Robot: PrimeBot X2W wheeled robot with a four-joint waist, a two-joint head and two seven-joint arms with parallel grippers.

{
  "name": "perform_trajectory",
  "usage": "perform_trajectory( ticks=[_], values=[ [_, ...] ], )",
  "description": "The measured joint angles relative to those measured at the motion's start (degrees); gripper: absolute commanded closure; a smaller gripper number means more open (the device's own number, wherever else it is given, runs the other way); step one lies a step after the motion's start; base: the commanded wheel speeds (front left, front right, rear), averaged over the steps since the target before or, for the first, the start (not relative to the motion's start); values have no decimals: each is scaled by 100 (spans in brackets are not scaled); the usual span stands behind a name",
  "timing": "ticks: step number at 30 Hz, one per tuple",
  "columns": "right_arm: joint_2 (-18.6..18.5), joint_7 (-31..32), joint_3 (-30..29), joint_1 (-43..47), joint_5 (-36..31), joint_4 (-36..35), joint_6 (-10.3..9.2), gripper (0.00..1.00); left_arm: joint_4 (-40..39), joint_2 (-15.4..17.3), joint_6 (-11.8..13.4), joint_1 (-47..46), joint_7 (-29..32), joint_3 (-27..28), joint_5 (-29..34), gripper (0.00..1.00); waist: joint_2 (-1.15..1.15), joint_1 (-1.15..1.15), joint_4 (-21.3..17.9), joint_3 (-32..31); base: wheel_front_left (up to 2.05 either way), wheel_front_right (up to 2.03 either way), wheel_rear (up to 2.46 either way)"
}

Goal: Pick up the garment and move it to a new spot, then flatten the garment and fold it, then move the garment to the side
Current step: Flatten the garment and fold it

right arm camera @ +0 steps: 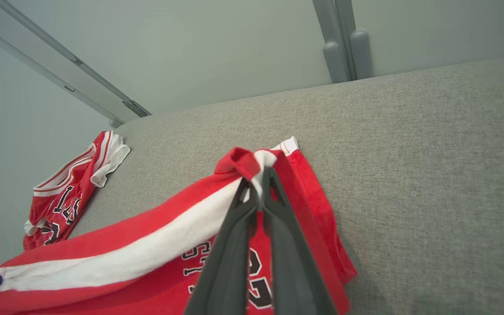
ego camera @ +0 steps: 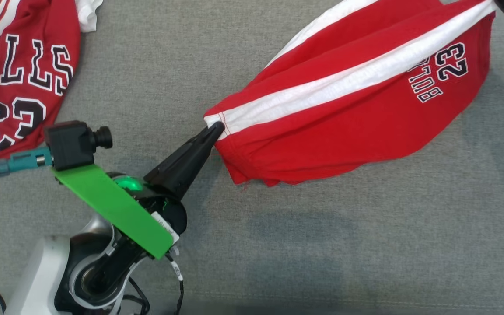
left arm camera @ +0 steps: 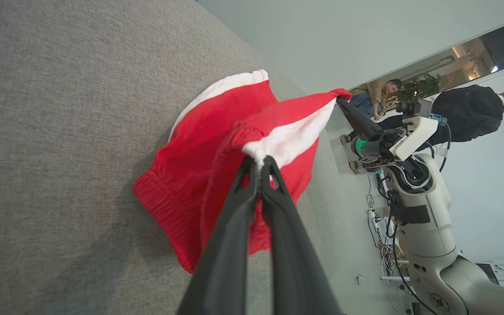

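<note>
Left pincer (ego camera: 217,128) nearest, closed tight on the near end of the shorts' (ego camera: 357,109) white side stripe. Shorts are red and stretched in the air over the surface (ego camera: 322,240), middle to far right, with the lower folds sagging down; whether they touch it can't be told. Long axis follows the stripe, running diagonally from near-left to far-right, with the "23" print at the far end. Right pincer (right arm camera: 260,173) is closed on the stripe's far end. Judged: thin soft knit, light, limp, bunches easily and needs tension to flatten. Stitched hems or stripe ends look like the best hold, and a two-point grip suits the spread. Jersey (ego camera: 20,78) lies at the far left, well apart.
</note>
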Motion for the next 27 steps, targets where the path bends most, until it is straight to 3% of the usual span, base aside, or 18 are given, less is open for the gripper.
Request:
perform_trajectory(
  ticks=[12,27],
  values=[
    [160,134,383,-843,-376,476,-36,100,757,-354,66,-827,102,-8,1,100,0,0,464,565,0,0,0],
    [182,182,493,-1368,-592,1035,-31,100,1330,-544,153,-1239,93,99,43,100,0,0,514,724,0,0,0]
  ],
)
